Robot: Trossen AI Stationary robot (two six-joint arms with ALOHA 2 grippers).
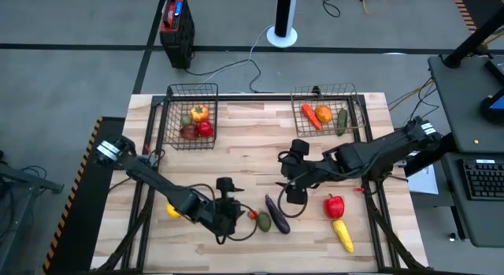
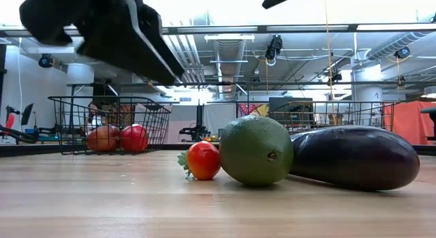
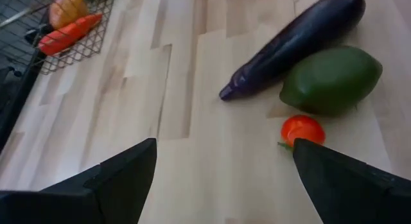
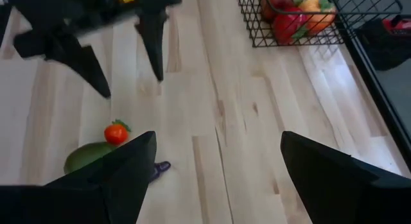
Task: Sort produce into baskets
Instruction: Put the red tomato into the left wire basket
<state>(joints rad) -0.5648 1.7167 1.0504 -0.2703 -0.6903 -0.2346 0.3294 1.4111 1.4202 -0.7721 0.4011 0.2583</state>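
Light wood-plank counter (image 1: pixel 252 141) on a grey floor; black-and-red box (image 1: pixel 176 23) on the floor at 11 o'clock beyond it, white post base (image 1: pixel 282 35) at 12, desk with a keyboard (image 1: pixel 480 180) at 3. Low view: open workshop room behind, ceiling ducts, bright windows. Left basket (image 1: pixel 191 117) at 11 o'clock on the counter holds a yellow-orange pepper (image 1: pixel 199 113) and red fruits (image 1: pixel 198 131); right basket (image 1: pixel 327 111) at 1 o'clock holds an orange (image 1: pixel 323 114), carrot (image 1: pixel 309 117) and green cucumber (image 1: pixel 342 120). Loose produce at 6 o'clock: eggplant (image 1: pixel 277 213), green fruit (image 1: pixel 264 221) touching it, small red tomato (image 1: pixel 253 214) just beside that. Red pepper (image 1: pixel 335 206) and corn (image 1: pixel 342 234) at 5 o'clock, a yellow fruit (image 1: pixel 172 210) at 7. Left arm reaches in from 9 o'clock; left gripper (image 1: pixel 230 216) well above the tomato, jaws wide apart, holding nothing. Right arm reaches in from 3 o'clock; right gripper (image 1: pixel 293 188) near counter centre, above the eggplant's far end, jaws wide apart, empty
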